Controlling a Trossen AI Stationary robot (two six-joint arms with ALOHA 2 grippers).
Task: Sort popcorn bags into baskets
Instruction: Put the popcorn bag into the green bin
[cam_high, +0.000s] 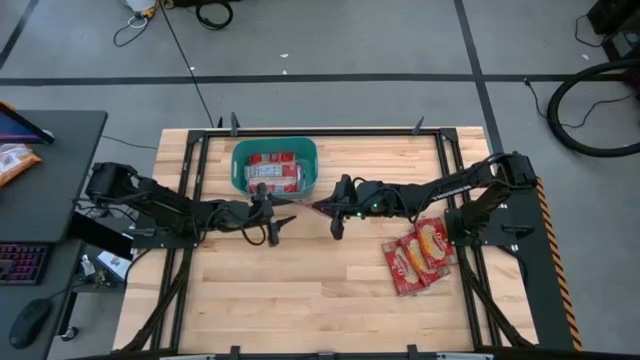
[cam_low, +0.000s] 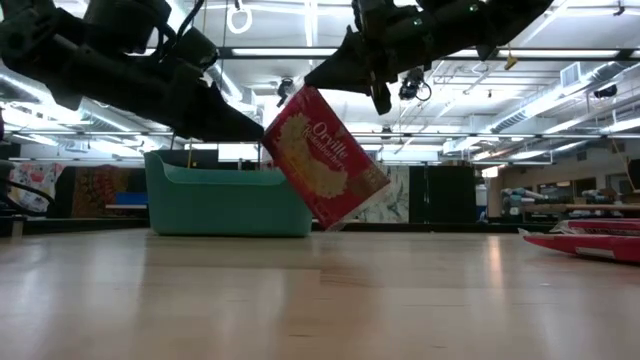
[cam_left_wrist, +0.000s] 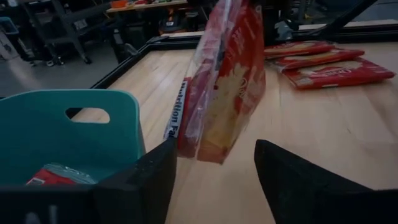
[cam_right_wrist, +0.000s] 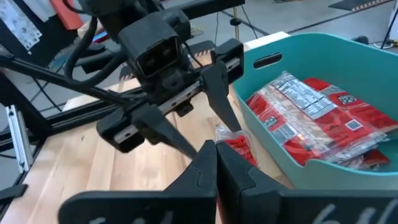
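1 bag (cam_low: 326, 158): my right pincer (cam_right_wrist: 216, 163) grips it, closed.
Left pincer (cam_left_wrist: 214, 165): open beside bag.
Advice: I'd close left squarely, then release toward basket (cam_high: 240, 165), 11 o'clock.

Held popcorn bag (cam_left_wrist: 227, 81) runs off the frame edge in the left wrist view, so the grip point isn't visible there; its side print cuts off after "Nutrition Fa". Right tool (cam_right_wrist: 216, 163) hides most of that bag in its own wrist view, only a red corner shows. In the low view the basket (cam_low: 225, 200) wall hides its contents, and the loose bags (cam_low: 585, 243) at the counter's right are edge-on and cropped. From above, the bag between the tools is a sliver; label text in the basket is too small to read.
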